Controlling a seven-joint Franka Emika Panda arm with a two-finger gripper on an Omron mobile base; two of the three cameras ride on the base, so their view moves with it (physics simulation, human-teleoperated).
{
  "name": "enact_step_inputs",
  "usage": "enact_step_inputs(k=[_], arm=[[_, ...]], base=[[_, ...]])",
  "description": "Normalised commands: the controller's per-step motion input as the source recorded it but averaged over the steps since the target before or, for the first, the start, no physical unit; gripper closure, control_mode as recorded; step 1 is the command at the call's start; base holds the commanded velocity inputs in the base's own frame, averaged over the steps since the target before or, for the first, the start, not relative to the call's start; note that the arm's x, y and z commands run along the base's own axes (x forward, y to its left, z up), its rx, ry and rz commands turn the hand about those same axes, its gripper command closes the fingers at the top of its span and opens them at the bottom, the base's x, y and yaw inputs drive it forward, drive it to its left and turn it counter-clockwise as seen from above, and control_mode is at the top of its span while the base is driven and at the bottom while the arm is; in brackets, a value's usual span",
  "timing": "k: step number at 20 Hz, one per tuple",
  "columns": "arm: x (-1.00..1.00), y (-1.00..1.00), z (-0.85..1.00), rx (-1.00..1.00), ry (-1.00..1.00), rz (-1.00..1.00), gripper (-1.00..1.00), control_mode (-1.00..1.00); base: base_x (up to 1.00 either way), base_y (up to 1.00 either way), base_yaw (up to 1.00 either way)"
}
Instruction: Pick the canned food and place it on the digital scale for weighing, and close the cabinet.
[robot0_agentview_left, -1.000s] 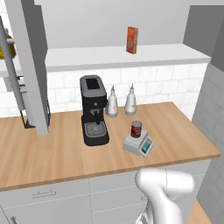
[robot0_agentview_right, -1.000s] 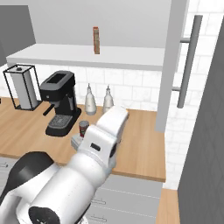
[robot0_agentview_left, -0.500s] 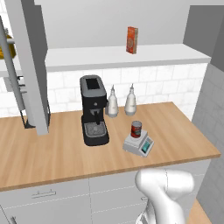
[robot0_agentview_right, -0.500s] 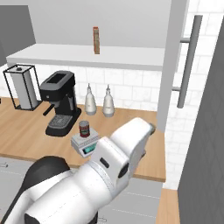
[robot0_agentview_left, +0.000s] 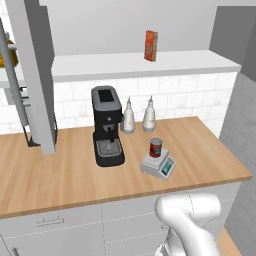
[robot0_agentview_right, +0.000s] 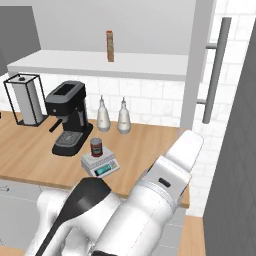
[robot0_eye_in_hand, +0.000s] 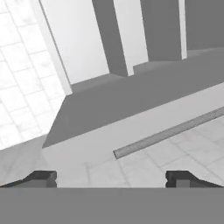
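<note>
Since a second ago the arm has swung rightward toward the cabinet (robot0_agentview_right: 200, 65) door. Its fingers (robot0_eye_in_hand: 41, 178) stand wide apart, empty, facing the bar handle (robot0_eye_in_hand: 170, 131). On the bench (robot0_agentview_left: 45, 175), the canned food (robot0_agentview_left: 156, 148) sits upright on the digital scale (robot0_agentview_left: 159, 165).

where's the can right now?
The can stands upright on the scale at the right of the wooden counter, just right of the black coffee machine in both base views.
</note>
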Motion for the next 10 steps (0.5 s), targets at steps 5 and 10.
enact_step_inputs(k=[5, 10], arm=[[0.15, -0.22, 0.01, 0.03, -0.01, 0.15, -1.0, -1.0], [0.35, -0.02, 0.01, 0.0, 0.0, 0.07, -1.0, -1.0]], base=[[0.0, 0.0, 0.0], [0.0, 0.0, 0.0]])
